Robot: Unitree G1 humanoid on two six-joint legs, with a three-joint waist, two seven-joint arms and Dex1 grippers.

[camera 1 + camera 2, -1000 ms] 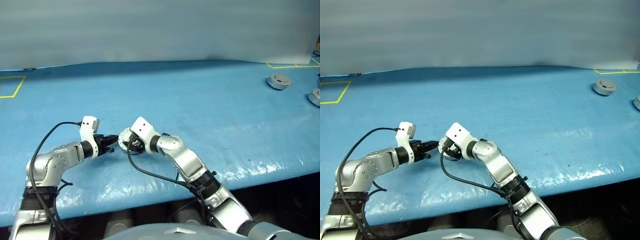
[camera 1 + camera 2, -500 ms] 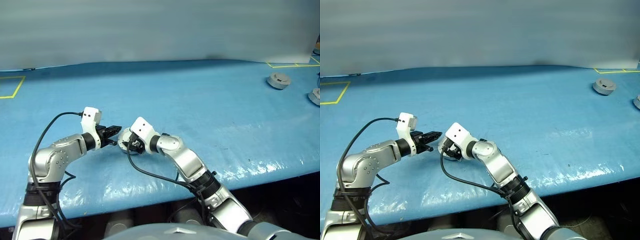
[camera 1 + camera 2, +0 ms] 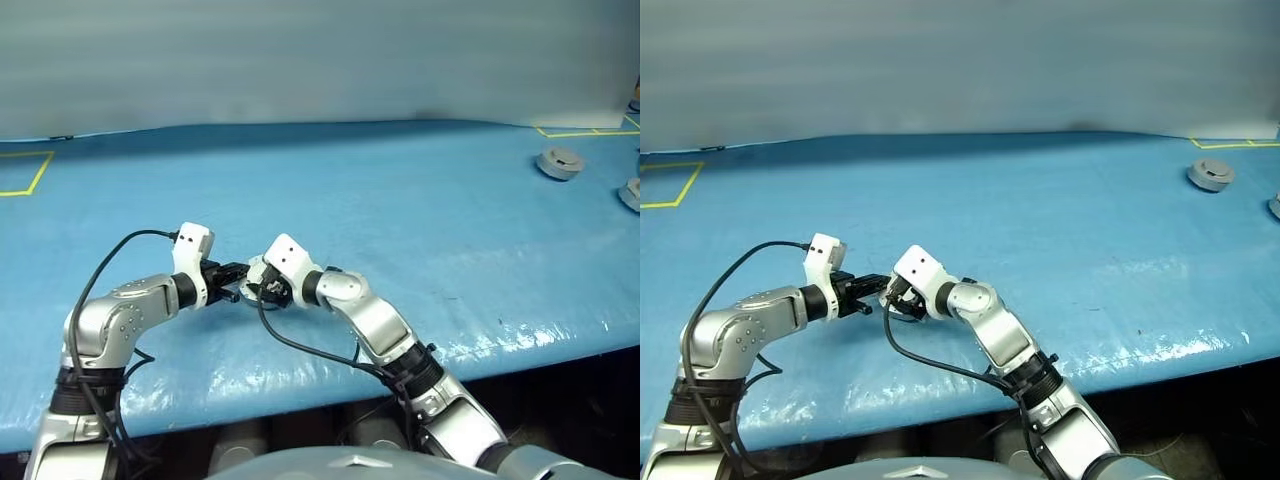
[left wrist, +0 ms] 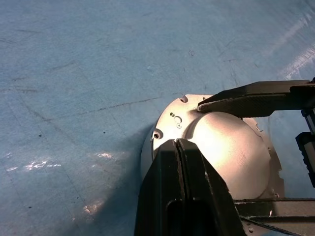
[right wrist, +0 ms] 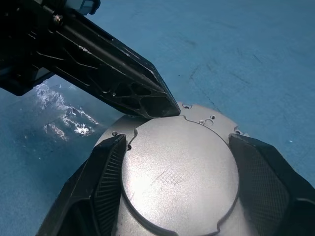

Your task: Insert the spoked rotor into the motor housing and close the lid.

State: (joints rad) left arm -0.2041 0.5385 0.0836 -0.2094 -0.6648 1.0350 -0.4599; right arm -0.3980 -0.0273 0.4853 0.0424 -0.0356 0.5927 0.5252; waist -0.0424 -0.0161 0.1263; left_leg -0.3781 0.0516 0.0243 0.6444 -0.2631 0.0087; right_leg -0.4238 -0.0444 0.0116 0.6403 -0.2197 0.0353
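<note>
The motor housing (image 5: pixel 182 172) sits on the blue table (image 3: pixel 420 220), near the front edge and left of centre, with the lid (image 5: pixel 179 164) closed flat over it so that only its plain grey outer face shows. Going from largest to smallest: the table cover spreads wide and bare on all sides of the housing, running back to a grey wall, with yellow tape corners at the far left (image 3: pixel 25 175) and far right (image 3: pixel 580 130); two separate grey pucks (image 3: pixel 557 162) lie well apart at the far right edge. In the head views the housing is almost hidden between the two wrists, just a pale sliver. The right wrist view shows far more: the right gripper (image 5: pixel 177 162) stands wide, one black finger on each side of the round body, close to its flanks, though actual contact cannot be made out. The left gripper (image 5: pixel 165 109) shows there as a single dark wedge, its tip resting at the lid's rim. The left wrist view adds that the left gripper's two fingers (image 4: pixel 167 172) are pressed together with nothing between them, and that small screw holes dot the housing's flange (image 4: pixel 170 120). Faint cross-hatch marks sit on the lid's centre; no readable writing appears anywhere. Open table lies ahead and to both sides.
</note>
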